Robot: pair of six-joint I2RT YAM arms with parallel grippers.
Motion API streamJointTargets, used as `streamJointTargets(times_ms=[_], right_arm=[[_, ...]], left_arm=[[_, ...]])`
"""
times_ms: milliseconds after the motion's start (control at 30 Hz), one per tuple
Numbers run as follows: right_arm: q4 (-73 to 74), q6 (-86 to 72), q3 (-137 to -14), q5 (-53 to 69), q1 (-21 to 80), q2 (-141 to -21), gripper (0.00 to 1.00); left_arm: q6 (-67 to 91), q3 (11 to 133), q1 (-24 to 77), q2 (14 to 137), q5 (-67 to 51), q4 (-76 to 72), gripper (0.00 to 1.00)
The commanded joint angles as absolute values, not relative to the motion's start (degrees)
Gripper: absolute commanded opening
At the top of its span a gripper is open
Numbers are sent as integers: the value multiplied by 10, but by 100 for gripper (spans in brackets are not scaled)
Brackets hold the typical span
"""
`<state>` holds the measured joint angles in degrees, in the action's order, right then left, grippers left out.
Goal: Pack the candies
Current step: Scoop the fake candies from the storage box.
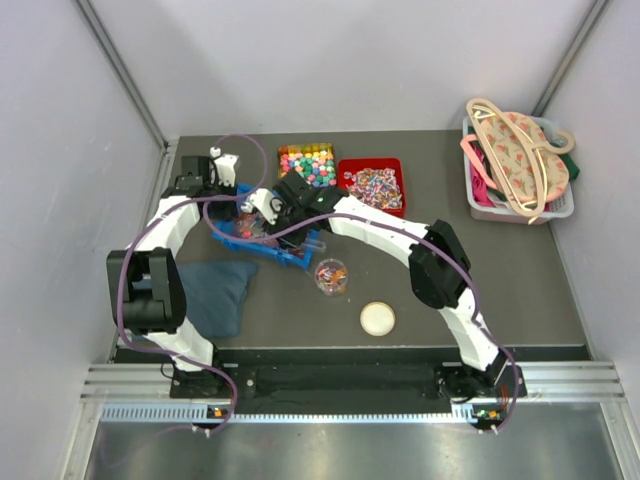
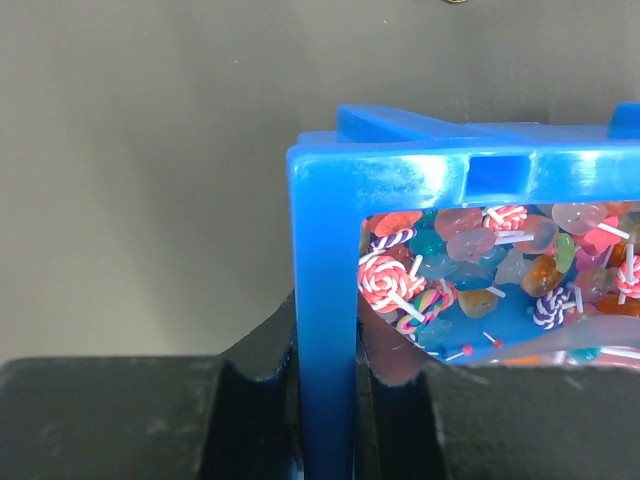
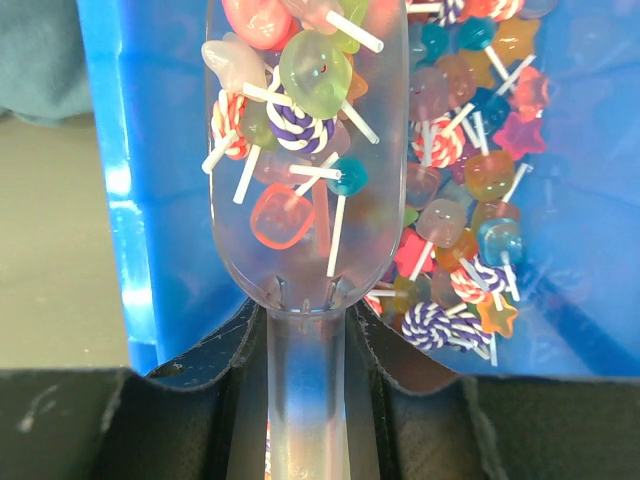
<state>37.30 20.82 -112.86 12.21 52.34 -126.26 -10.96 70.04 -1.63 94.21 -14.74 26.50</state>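
A blue tray [image 1: 290, 250] holds many tiny lollipop candies [image 2: 470, 265]. My left gripper [image 2: 328, 400] is shut on the tray's blue wall [image 2: 325, 250]; in the top view it [image 1: 230, 198] is at the tray's far left corner. My right gripper [image 3: 305, 390] is shut on the handle of a clear plastic scoop [image 3: 300, 150], which is full of small lollipops and is held over the tray. In the top view the right gripper [image 1: 266, 207] is above the tray's middle. Small many-coloured candies fill a red tray [image 1: 372, 186]. Bright candies fill another tray [image 1: 306, 164].
A small clear jar [image 1: 331, 276] with some candies stands in front of the blue tray. A round cream lid [image 1: 377, 318] lies nearer the front. A dark blue cloth bag [image 1: 215, 292] lies front left. A grey basket with a patterned handbag [image 1: 518, 160] is at the back right.
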Motion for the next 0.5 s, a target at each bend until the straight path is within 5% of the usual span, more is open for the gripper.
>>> streamJointTargets(times_ms=[0,467], right_arm=[[346,192,-1134,144,514,-1213,0],[315,180,-1064,134,470,-1165,0]], left_arm=[[-84,715,-16,898,-190,214,0],[-85,715,-17,904,-192,213,0]])
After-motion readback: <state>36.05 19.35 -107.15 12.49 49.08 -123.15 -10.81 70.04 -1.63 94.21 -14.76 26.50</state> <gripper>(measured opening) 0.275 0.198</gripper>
